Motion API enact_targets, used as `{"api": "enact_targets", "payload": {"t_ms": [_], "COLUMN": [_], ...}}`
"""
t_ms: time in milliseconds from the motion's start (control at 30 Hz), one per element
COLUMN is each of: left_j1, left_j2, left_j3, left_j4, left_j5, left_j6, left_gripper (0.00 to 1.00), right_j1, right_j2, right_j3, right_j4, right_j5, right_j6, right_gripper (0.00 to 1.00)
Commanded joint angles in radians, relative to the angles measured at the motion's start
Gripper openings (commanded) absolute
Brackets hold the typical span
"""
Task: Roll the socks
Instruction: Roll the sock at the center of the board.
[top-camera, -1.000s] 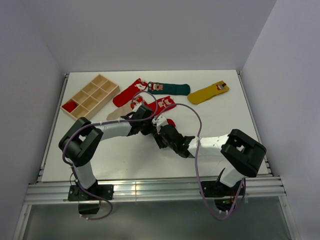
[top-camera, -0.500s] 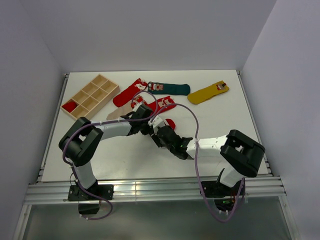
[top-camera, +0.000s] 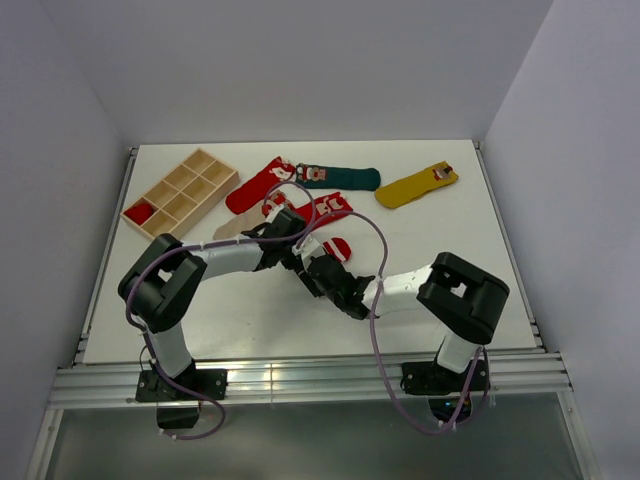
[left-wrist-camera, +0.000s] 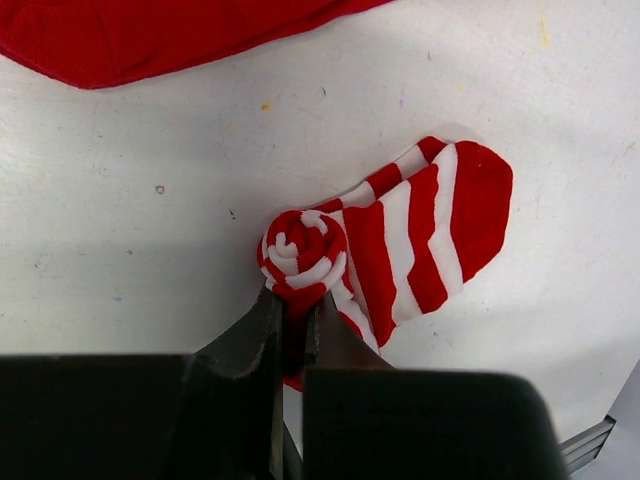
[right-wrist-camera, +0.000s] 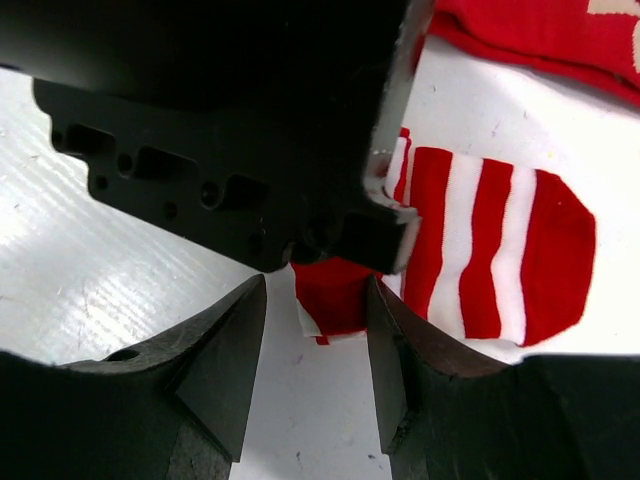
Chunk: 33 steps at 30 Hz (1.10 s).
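2 grippers meet on the red-and-white striped sock (left-wrist-camera: 420, 240) — mid-table, near side of the other socks.
The left gripper (left-wrist-camera: 292, 300) is clamped on the sock's coiled end, the spiral standing just above its tips, while the toe lies flat on the white table (top-camera: 450, 260). The right gripper (right-wrist-camera: 316, 290) has its jaws parted around a red fold below the left one — whether its pads touch the fabric is hard to tell.

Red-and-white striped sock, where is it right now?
The striped sock lies mid-table in the top view, just below a red sock, its rolled end pinched in the left tool.
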Motion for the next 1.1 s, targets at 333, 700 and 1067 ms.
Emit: {"api": "enact_targets", "payload": {"t_ms": [333,700,1067], "left_j1": [-0.003,0.006,0.032], "left_j2": [0.022,-0.08,-0.247], "left_j3": [-0.02,-0.083,-0.205], "left_j4": [-0.064,-0.031,0.042], "left_j5": [0.044,0.021,-0.052], "left_j6": [0.063,0.017,-0.078], "left_gripper": [0.0,0.3,0.69], "right_j1": [-0.08,-0.129,-0.279], "right_j2": [0.132,0.078,0.093], "right_j3": [0.013,0.028,0.07], "right_j4": [-0.103,-0.223,-0.289], "right_j5": [-0.035,-0.291,-0.801], "right_j6": [0.169,0.24,0.355], "right_gripper": [0.4,0.0,0.0]}}
